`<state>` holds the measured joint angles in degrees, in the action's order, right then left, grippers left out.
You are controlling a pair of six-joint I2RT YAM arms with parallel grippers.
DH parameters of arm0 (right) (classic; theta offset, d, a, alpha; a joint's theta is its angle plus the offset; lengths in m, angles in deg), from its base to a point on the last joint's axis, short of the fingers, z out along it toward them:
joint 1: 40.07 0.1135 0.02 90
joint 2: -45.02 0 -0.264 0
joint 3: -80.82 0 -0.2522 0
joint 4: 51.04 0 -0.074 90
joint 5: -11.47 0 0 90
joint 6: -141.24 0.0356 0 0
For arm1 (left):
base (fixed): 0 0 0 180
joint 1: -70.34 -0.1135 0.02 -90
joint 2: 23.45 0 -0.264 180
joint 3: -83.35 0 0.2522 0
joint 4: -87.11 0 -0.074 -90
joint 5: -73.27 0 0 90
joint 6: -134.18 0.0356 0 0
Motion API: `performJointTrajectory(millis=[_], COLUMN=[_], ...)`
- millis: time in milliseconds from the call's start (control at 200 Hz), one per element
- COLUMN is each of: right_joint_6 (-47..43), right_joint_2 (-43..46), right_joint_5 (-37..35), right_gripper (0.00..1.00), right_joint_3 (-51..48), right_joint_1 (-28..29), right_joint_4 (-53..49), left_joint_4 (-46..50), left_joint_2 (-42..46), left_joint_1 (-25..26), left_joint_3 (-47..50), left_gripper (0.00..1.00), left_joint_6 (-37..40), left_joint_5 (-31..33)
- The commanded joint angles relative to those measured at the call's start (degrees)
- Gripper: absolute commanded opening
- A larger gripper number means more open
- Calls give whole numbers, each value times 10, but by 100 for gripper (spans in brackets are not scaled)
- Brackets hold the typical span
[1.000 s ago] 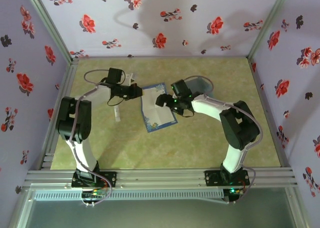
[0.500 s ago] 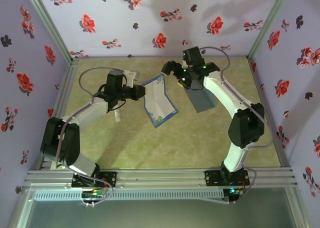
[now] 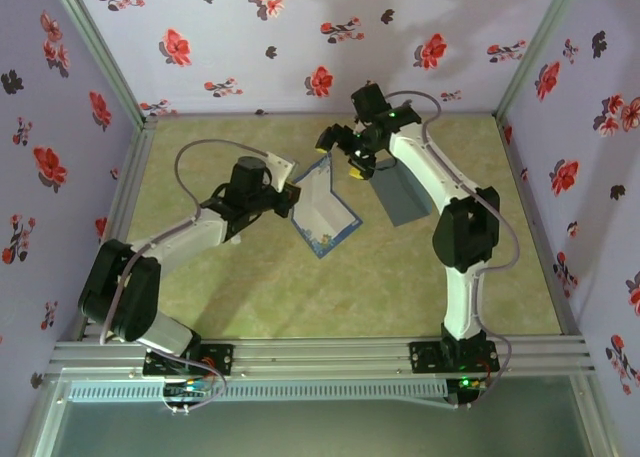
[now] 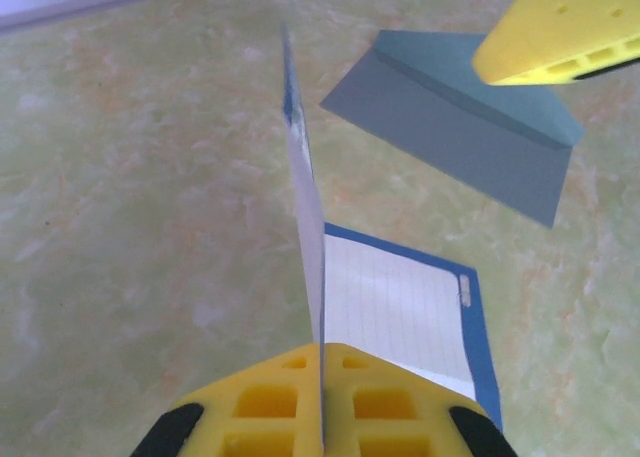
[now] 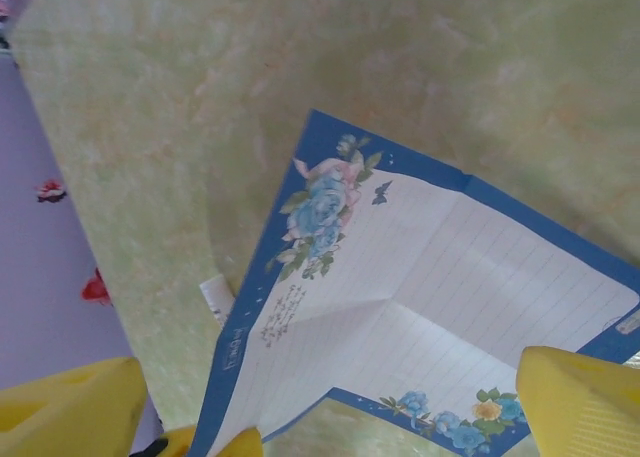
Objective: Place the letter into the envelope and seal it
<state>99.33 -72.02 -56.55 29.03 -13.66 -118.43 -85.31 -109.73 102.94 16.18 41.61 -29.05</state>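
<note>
- Yellow pads of the left end effector (image 3: 284,199) are clamped on the left edge of the letter (image 3: 325,215). In the left wrist view the sheet's edge runs straight up from between the two pads (image 4: 265,417).
- Mottled green tabletop (image 3: 250,297) carries the letter near its middle, toward the far side. The sheet is creased: one half stands upright from the grip, and the other lies flat with its blue border and ruled lines showing.
- Above the letter's far corner hovers the right end effector (image 3: 345,155), its yellow fingers (image 5: 580,402) spread wide apart and gripping nothing. The right wrist view looks down between them at the blue rose print and the creased, lined paper.
- Slate-grey, the envelope (image 3: 405,195) lies flat on the tabletop just right of the letter, not touching it, with the right arm passing over its far end.
</note>
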Motion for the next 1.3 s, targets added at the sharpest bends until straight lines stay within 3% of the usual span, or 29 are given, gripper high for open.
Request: performJointTrajectory(millis=[0, 225, 375, 505, 660, 795, 865, 945, 1020, 1130, 1295], right_joint_6=[-9, -12, -23, -28, -32, -34, -34, -32, -27, -25, -26], right_joint_2=[-16, -43, -58, -68, -71, -69, -68, -65, -61, -57, -53], right_joint_5=[13, 12, 4, 3, 3, -2, -2, -1, -1, -2, -4], right_gripper=[94, 89, 77, 76, 65, 62, 55, 34, 22, 18, 7], right_joint_3=[34, 50, 55, 51, 38, 32, 23, 11, 0, -9, -17], right_joint_1=[5, 8, 17, 22, 24, 24, 24, 24, 24, 24, 23], right_joint_4=[-56, -77, -89, -97, -95, -96, -92, -85, -76, -70, -64], left_joint_4=[21, 24, 15, 10, 7, 6, 3, -4, -6, -9, -26], left_joint_2=[12, 4, 0, -1, -5, -11, -13, -15, -15, -14, -5], left_joint_1=[30, 82, 103, 117, 128, 138, 142, 144, 146, 146, 147], left_joint_3=[-19, -22, -20, -18, -19, -19, -17, -15, -14, -13, -1], left_gripper=[6, 6, 7, 7, 9, 10, 10, 11, 12, 24, 61], left_joint_6=[73, 127, 138, 150, 168, 183, 184, 184, 182, 180, 180], left_joint_5=[73, 151, 169, 187, 211, 236, 244, 251, 257, 259, 267])
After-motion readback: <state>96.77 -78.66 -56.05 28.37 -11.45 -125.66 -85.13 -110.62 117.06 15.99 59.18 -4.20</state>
